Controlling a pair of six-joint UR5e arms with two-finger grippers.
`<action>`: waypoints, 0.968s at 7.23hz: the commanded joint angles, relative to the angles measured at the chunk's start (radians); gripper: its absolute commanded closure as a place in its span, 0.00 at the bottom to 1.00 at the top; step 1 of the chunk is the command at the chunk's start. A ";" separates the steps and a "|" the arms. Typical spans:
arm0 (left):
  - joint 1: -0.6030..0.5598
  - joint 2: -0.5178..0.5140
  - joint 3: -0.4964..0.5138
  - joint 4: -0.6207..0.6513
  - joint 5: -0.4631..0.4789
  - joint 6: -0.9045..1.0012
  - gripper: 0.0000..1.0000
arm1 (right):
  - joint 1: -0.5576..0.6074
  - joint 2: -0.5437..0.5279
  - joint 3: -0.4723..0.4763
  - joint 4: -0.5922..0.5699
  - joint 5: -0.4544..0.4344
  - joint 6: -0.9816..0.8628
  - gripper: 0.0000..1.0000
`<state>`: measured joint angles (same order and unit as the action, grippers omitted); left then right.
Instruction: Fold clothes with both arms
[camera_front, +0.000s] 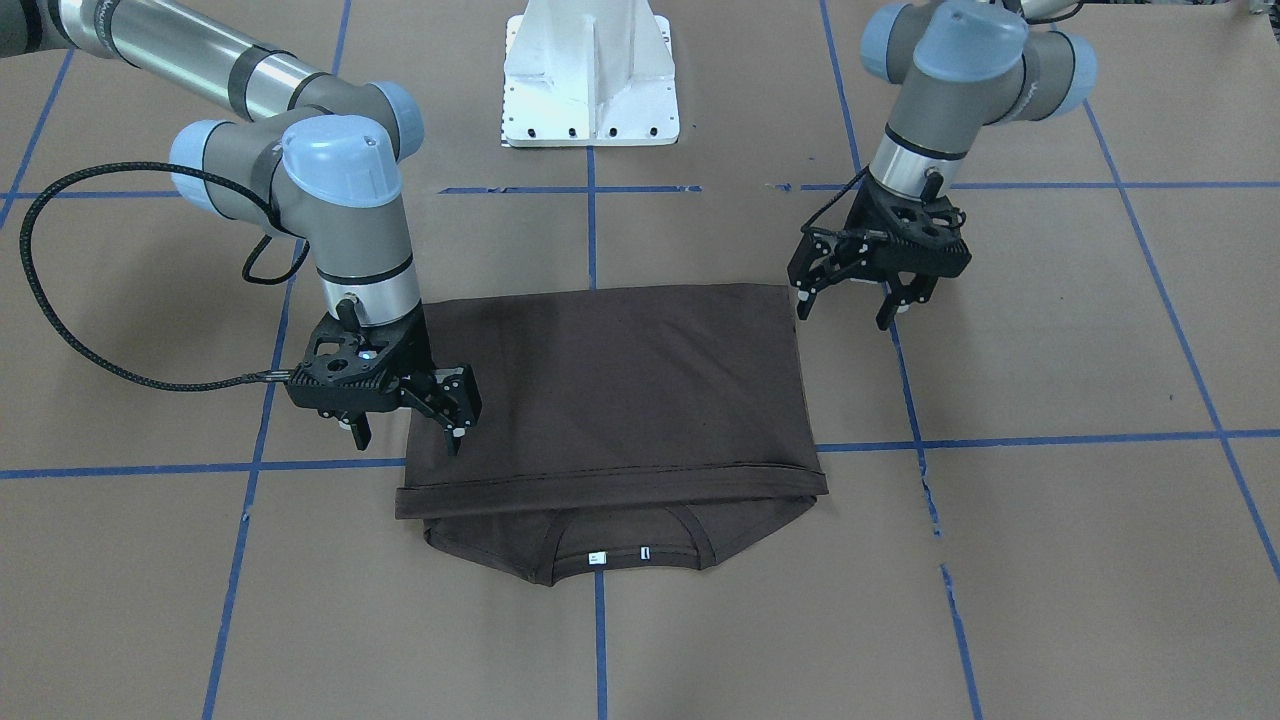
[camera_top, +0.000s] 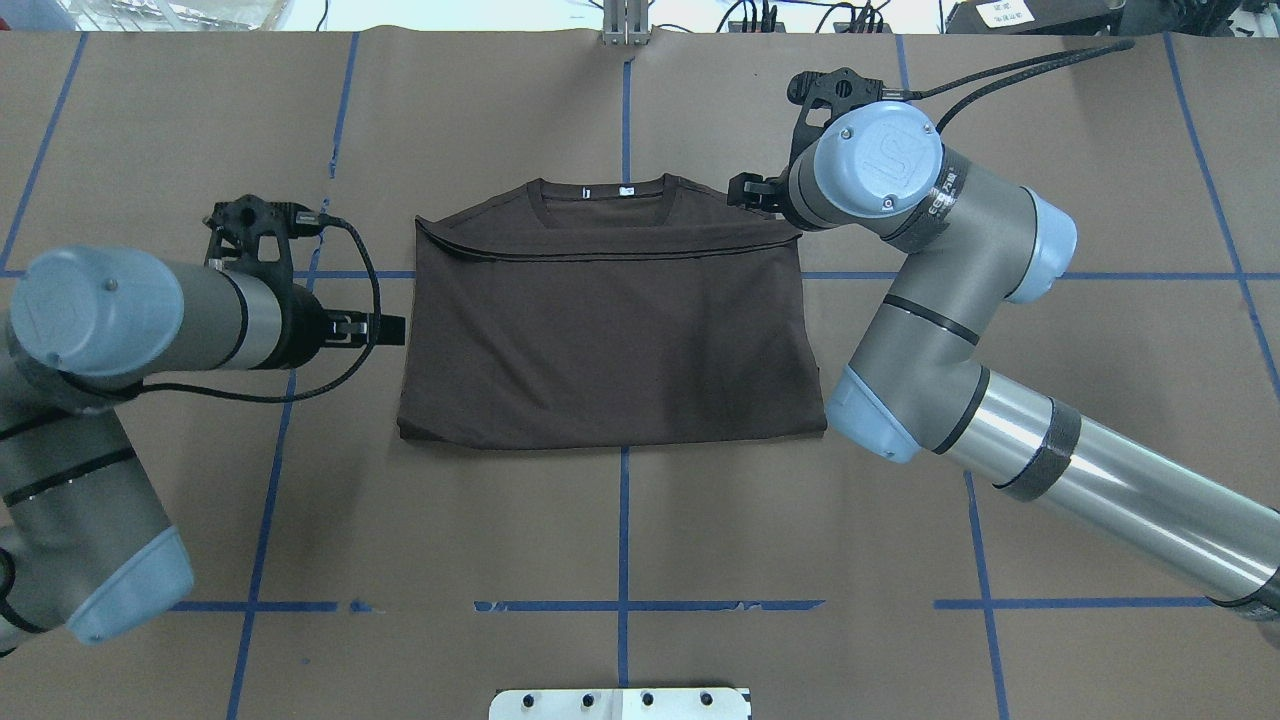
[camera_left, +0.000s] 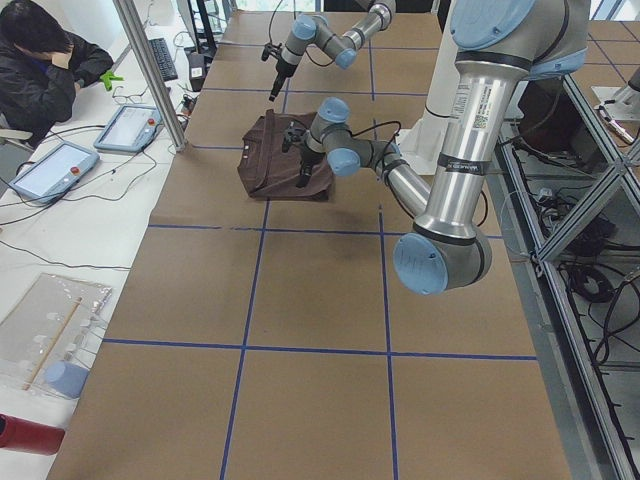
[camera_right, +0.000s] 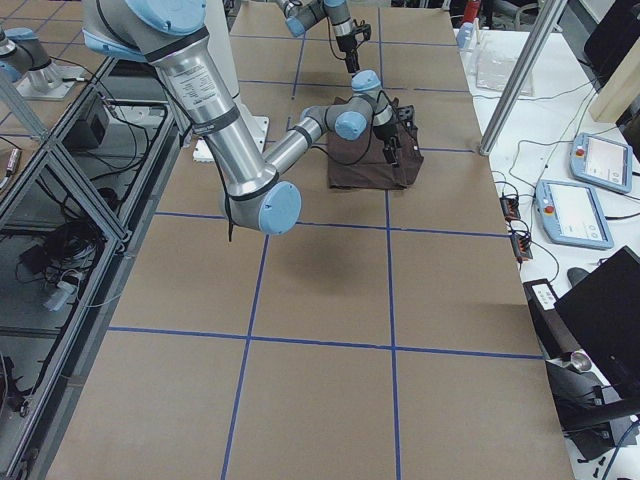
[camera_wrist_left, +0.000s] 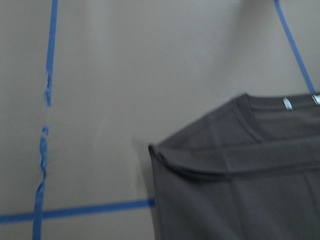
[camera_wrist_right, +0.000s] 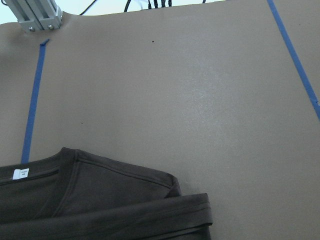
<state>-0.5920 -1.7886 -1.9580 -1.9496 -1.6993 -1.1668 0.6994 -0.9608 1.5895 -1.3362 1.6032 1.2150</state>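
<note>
One T-shirt (camera_front: 610, 390), two arms (camera_front: 350, 230) (camera_front: 960, 90), two end effectors (camera_front: 408, 438) (camera_front: 845, 315), one pedestal (camera_front: 590, 80)

Brown paper-covered table (camera_top: 450, 520) (blue tape grid (camera_top: 622, 520)); white side desk (camera_left: 70, 232).

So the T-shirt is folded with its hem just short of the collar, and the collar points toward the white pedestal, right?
No. The T-shirt is folded with its hem just short of the collar, but the collar points away from the white pedestal, toward the operators' side. The front-facing view shows it: pedestal at top, collar at bottom.
</note>
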 joint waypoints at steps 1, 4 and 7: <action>0.089 0.014 0.039 -0.005 0.070 -0.111 0.36 | -0.001 -0.007 0.001 0.005 0.001 0.000 0.00; 0.116 -0.005 0.126 -0.075 0.070 -0.129 0.39 | -0.003 -0.009 0.000 0.005 -0.003 0.000 0.00; 0.138 -0.040 0.134 -0.075 0.067 -0.168 0.43 | -0.003 -0.009 0.000 0.005 -0.005 0.001 0.00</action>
<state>-0.4634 -1.8227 -1.8258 -2.0234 -1.6308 -1.3244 0.6965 -0.9694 1.5894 -1.3315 1.5997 1.2159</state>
